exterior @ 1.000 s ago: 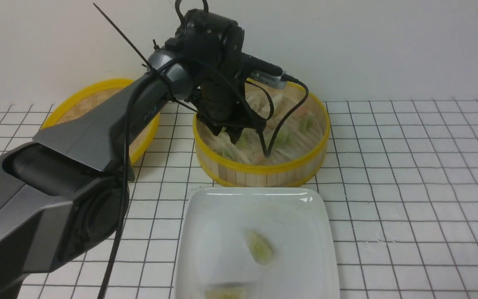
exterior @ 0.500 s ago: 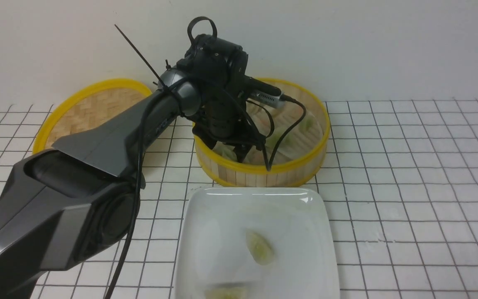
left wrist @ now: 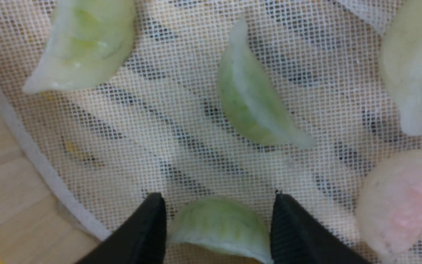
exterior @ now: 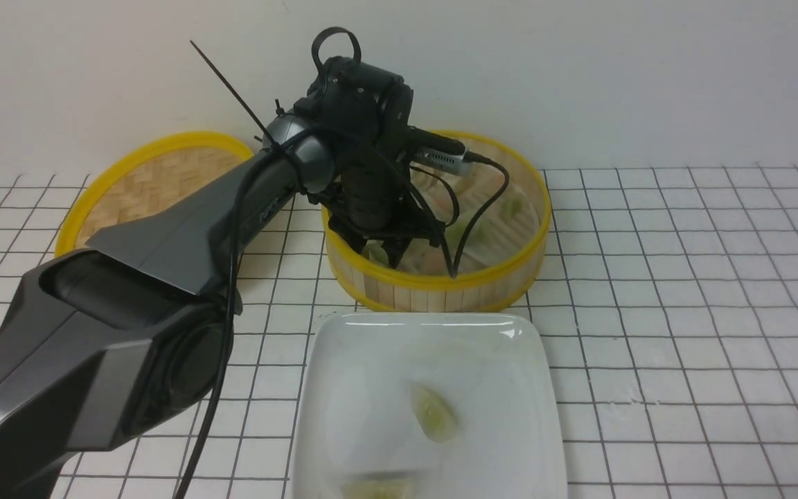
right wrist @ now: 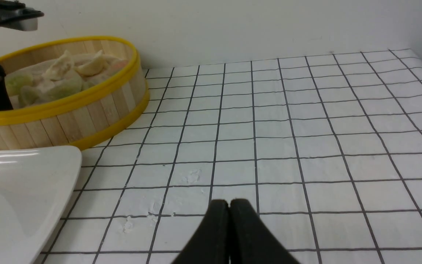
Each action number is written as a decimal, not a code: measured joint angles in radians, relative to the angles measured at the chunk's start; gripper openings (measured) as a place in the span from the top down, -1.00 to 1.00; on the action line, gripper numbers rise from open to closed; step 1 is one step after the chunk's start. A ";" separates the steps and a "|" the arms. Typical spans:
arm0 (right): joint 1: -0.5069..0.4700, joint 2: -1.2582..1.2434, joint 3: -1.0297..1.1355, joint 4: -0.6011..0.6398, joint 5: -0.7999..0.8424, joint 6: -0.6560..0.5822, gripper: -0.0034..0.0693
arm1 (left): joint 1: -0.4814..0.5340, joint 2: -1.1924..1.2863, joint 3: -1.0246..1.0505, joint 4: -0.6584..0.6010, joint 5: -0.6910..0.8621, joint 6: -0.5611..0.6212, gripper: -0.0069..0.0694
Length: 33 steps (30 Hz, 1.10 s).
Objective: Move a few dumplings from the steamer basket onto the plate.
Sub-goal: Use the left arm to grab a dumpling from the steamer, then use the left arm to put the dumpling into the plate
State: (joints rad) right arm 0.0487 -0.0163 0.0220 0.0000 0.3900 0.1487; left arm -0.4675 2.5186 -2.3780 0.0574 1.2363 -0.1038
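Observation:
The steamer basket (exterior: pixel 440 283) stands at the back centre and holds several dumplings on a white mesh liner. My left gripper (exterior: pixel 382 253) reaches down inside its near left part. In the left wrist view the gripper (left wrist: pixel 218 198) has both fingers touching the ends of a pale green dumpling (left wrist: pixel 220 225) that lies on the mesh. Another green dumpling (left wrist: pixel 251 106) lies just beyond it, and a pinkish one (left wrist: pixel 401 198) lies to one side. The white plate (exterior: pixel 343 360) in front holds one green dumpling (exterior: pixel 433 414) and another (exterior: pixel 378 488) at its near edge. My right gripper (right wrist: pixel 229 201) is shut and empty over the tiled table.
The flat woven yellow-rimmed lid (exterior: pixel 156 180) lies left of the basket, partly behind my left arm. A wall stands close behind the basket. The basket (right wrist: pixel 68 102) and a plate corner (right wrist: pixel 20 183) show in the right wrist view. Tiled table spreads to the right.
My left gripper has come down into the near left part of the basket and its fingers now stand at both ends of a green dumpling. The plate and its dumplings have not moved.

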 joint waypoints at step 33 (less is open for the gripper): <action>0.000 0.000 0.000 0.000 0.000 0.000 0.94 | 0.007 -0.631 0.748 -0.208 0.012 0.218 -0.04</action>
State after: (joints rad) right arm 0.0487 -0.0163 0.0220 0.0000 0.3900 0.1487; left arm -0.4609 1.8880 -1.6300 -0.1504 1.2479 0.1140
